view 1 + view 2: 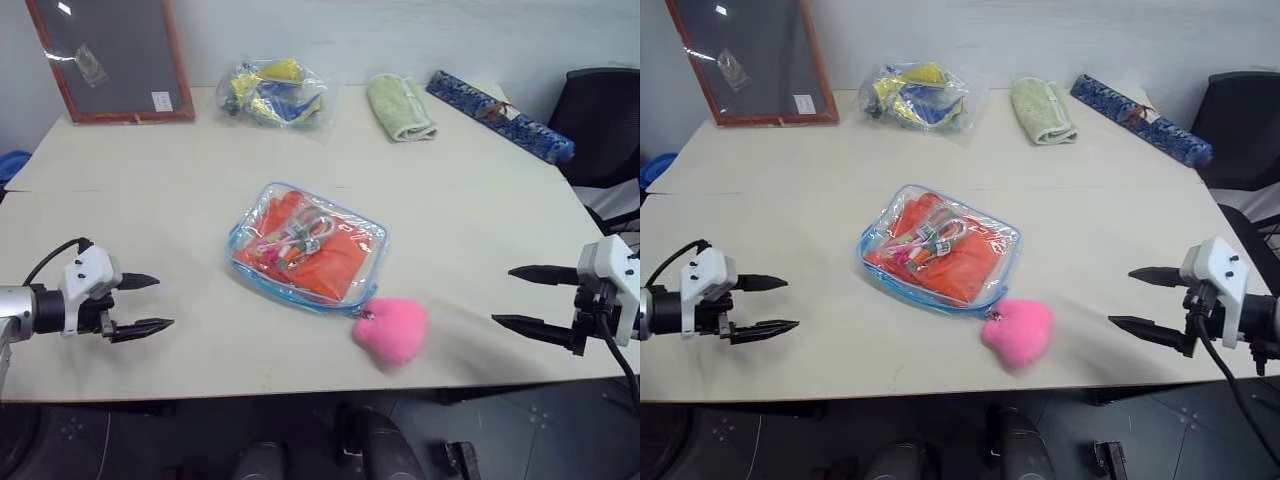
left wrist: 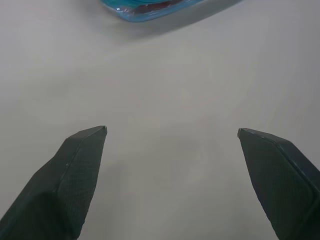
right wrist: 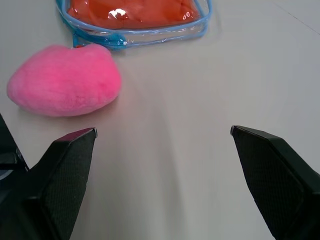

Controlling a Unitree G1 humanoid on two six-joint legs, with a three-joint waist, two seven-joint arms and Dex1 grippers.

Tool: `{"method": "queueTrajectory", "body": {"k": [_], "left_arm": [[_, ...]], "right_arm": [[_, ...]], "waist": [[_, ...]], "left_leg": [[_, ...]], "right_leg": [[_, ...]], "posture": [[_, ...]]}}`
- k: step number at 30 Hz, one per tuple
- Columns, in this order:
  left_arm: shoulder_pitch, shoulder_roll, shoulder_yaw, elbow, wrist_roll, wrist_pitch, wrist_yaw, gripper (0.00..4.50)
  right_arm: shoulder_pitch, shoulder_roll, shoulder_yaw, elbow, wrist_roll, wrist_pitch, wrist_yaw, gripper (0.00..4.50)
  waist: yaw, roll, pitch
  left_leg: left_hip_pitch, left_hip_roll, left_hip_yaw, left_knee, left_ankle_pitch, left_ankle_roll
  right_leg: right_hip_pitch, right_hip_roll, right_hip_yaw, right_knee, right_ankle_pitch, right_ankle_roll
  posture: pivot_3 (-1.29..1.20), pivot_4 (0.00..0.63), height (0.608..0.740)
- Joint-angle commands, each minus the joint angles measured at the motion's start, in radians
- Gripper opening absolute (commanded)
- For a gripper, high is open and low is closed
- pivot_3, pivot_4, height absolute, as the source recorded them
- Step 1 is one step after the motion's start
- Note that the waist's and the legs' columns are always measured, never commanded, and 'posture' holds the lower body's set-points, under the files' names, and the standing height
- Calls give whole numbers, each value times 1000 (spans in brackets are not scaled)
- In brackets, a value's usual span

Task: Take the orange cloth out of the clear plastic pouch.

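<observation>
The clear plastic pouch [image 1: 306,245] with light-blue edging lies flat in the middle of the table, a fluffy pink pompom [image 1: 391,330] hanging off its near right corner. Inside it sits the folded orange cloth [image 1: 335,262], with some small colourful clips on top. My left gripper [image 1: 142,303] hovers open near the table's front left, well left of the pouch. My right gripper [image 1: 523,297] hovers open at the front right, apart from the pompom. The right wrist view shows the pompom [image 3: 65,80] and the pouch's edge [image 3: 137,20] ahead of the open fingers.
At the back of the table stand a framed grey board [image 1: 110,57], a clear bag of yellow-blue items [image 1: 272,93], a pale green towel [image 1: 400,107] and a long blue patterned roll [image 1: 500,115]. A black chair [image 1: 605,125] stands at the right.
</observation>
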Motion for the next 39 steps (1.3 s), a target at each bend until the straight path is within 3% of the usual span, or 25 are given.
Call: {"method": "queueTrajectory", "body": {"k": [1,18,21,26,32,35,39], "left_arm": [[12,10,41,-28,-2,-11,14,4465],[1,-32,31,-82,-32,97,99,4465],[-9,-71,43,-143,-63,158,151,4465],[-43,-196,39,-399,-167,337,326,4465],[-217,-334,-97,-540,-167,536,558,4465],[-330,-411,-203,-512,-99,606,674,4465],[-403,-460,-301,-440,-35,615,714,4465]], "right_arm": [[-16,9,-4,-10,4,-12,-2,4500],[-46,54,8,-5,-19,-40,-51,4500],[-61,87,8,-41,6,-3,-98,4500],[4,153,9,-228,94,85,-167,4500],[-29,219,58,-426,231,190,-322,4500],[-71,250,105,-481,244,209,-404,4500],[-77,264,135,-509,258,221,-454,4500]], "waist": [[0,0,0],[-1,0,0],[0,0,0],[6,0,0],[15,0,0],[17,0,0],[19,0,0]], "left_leg": [[0,0,0,0,0,0],[0,0,0,0,0,0],[0,0,0,0,0,0],[0,0,0,0,0,-1],[3,-3,0,1,1,-2],[4,-4,0,1,2,-3],[3,-4,0,1,3,-4]], "right_leg": [[0,0,0,0,0,0],[0,0,0,0,0,0],[0,0,0,1,0,0],[0,0,0,2,0,0],[2,-1,3,4,0,0],[3,0,5,5,0,0],[2,1,5,5,0,0]], "posture": [[0,150,740],[0,150,740],[0,150,740],[0,150,740],[0,150,740],[0,150,740],[0,150,740]]}}
